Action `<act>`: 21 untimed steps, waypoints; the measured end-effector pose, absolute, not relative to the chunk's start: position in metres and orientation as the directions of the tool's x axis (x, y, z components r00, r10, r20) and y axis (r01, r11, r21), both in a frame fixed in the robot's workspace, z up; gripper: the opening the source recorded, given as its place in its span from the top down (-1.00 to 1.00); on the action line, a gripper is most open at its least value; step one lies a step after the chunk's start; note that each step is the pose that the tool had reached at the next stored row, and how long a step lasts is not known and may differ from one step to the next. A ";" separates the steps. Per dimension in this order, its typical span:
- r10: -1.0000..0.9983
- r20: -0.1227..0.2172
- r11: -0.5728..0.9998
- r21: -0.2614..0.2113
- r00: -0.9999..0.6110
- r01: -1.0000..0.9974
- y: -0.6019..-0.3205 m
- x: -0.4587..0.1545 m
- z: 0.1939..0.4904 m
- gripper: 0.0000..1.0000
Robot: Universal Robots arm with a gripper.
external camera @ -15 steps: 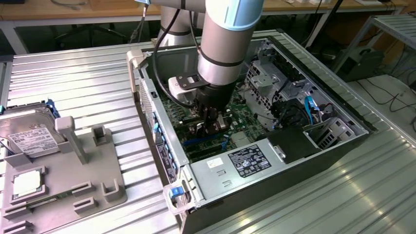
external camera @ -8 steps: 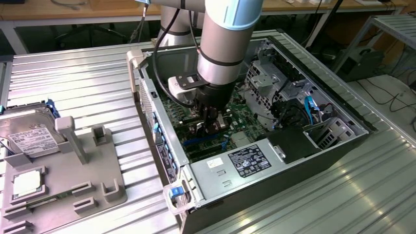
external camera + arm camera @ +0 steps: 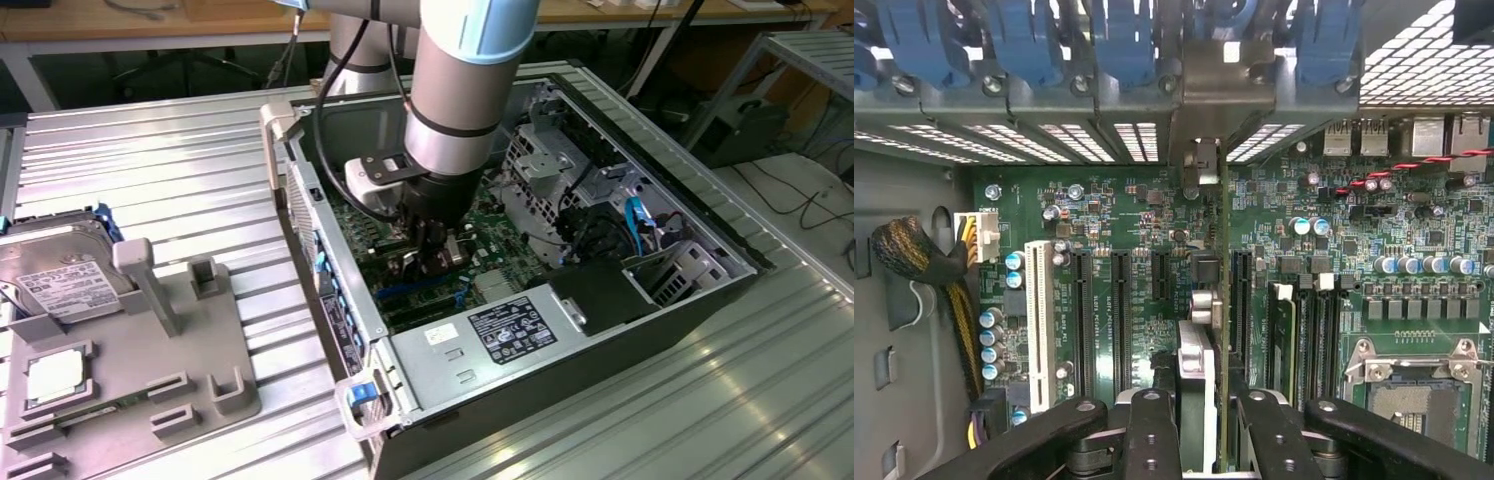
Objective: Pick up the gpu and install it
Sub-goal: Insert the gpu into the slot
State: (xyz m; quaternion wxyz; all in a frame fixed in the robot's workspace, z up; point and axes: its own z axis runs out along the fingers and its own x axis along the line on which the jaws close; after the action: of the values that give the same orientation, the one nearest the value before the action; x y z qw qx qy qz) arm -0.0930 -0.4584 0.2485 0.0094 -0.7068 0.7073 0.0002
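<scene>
Pincer (image 3: 1209,425) narrow, clamped on gpu (image 3: 1223,290). Card sits edge-on between the fingers, down inside the PC case (image 3: 641,330), over the motherboard (image 3: 1134,210) slots, its bracket end up against the blue slot latches (image 3: 1104,50). Seated or not: can't tell.

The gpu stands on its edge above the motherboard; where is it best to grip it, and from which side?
Grip the gpu at its upper long edge, from above, one finger on each flat face. It is thin and stands upright over the motherboard, as the gripper holds it.
</scene>
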 end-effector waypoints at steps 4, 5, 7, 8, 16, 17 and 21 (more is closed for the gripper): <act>-1.000 -0.014 0.000 -0.013 0.000 -1.000 -0.458 -0.093 0.247 0.44; -1.000 -0.014 -0.001 -0.013 0.001 -1.000 -0.458 -0.093 0.247 0.44; -1.000 -0.014 -0.001 -0.013 0.002 -1.000 -0.458 -0.093 0.247 0.44; -1.000 -0.014 -0.002 -0.013 0.002 -1.000 -0.458 -0.093 0.247 0.44; -1.000 -0.014 -0.003 -0.013 0.003 -1.000 -0.458 -0.093 0.245 0.44; -1.000 -0.013 -0.003 -0.013 0.003 -1.000 -0.458 -0.093 0.244 0.44; -1.000 -0.014 -0.003 -0.013 0.003 -1.000 -0.458 -0.093 0.242 0.44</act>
State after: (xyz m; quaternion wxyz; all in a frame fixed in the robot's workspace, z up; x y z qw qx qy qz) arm -0.0930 -0.4579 0.2422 0.0097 -0.7081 0.7060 0.0003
